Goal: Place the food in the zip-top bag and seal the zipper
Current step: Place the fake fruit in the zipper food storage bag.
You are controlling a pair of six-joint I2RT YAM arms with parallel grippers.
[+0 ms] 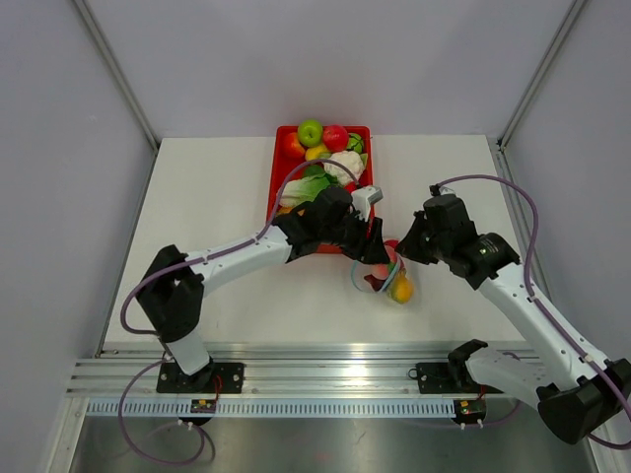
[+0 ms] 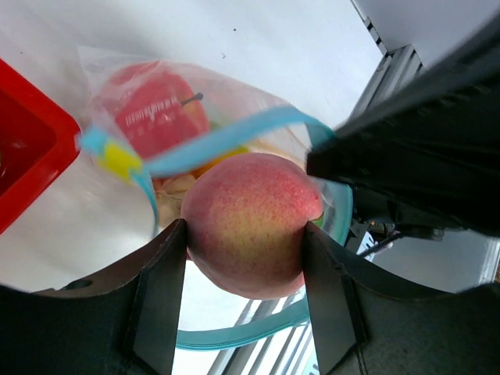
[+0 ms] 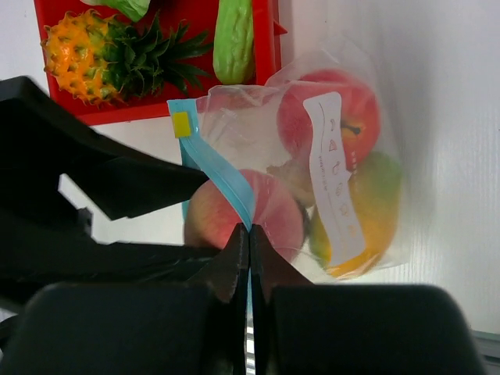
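Observation:
The clear zip-top bag (image 1: 390,278) lies on the table just in front of the tray, and a red apple (image 3: 328,109) and an orange-yellow mango (image 3: 375,211) show through it. My left gripper (image 2: 244,234) is shut on a pink-yellow peach (image 2: 250,223) at the bag's mouth. The teal zipper (image 2: 226,139) loops over and under that peach. My right gripper (image 3: 249,234) is shut on the zipper (image 3: 223,176) strip, holding the mouth up. In the top view the left gripper (image 1: 378,256) and right gripper (image 1: 404,253) meet over the bag.
A red tray (image 1: 279,168) stands behind the bag with more food: a green apple (image 1: 311,131), a white cauliflower (image 1: 345,165), leafy greens (image 1: 308,187), a pineapple (image 3: 94,55) and a green gourd (image 3: 234,35). A yellow tab (image 3: 181,123) marks the zipper's end.

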